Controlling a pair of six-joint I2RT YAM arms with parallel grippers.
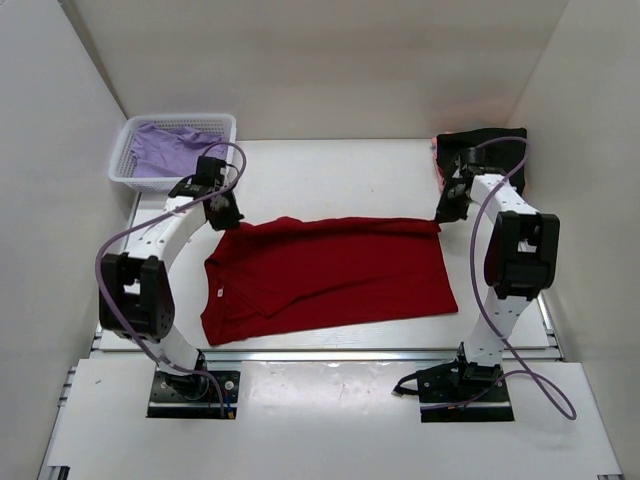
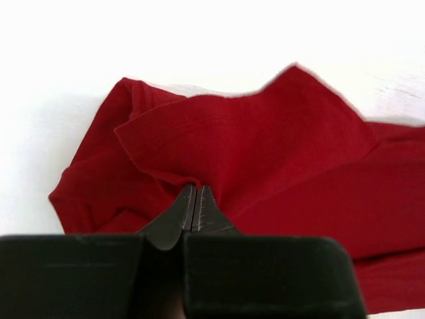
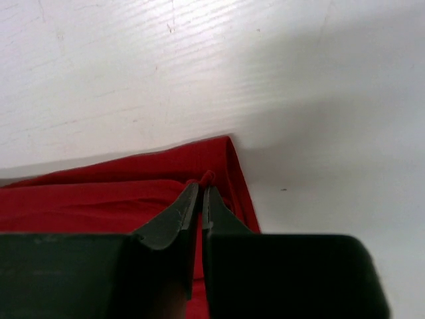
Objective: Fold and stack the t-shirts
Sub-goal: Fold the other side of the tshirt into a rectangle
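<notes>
The deep red t-shirt (image 1: pixel 330 280) is laid flat on the white surface (image 1: pixel 340 170). Its far edge is pinched at 2 ends, by the left jaws and the right jaws, likely so it can be folded over.

Red shirt (image 1: pixel 330 275): deep red, short-sleeved, spread wide across frame centre, collar at left, upper edge doubled over along its length. Lavender shirt (image 1: pixel 172 148): crumpled, upper left. Black shirt (image 1: pixel 490 140): folded, upper right.
</notes>
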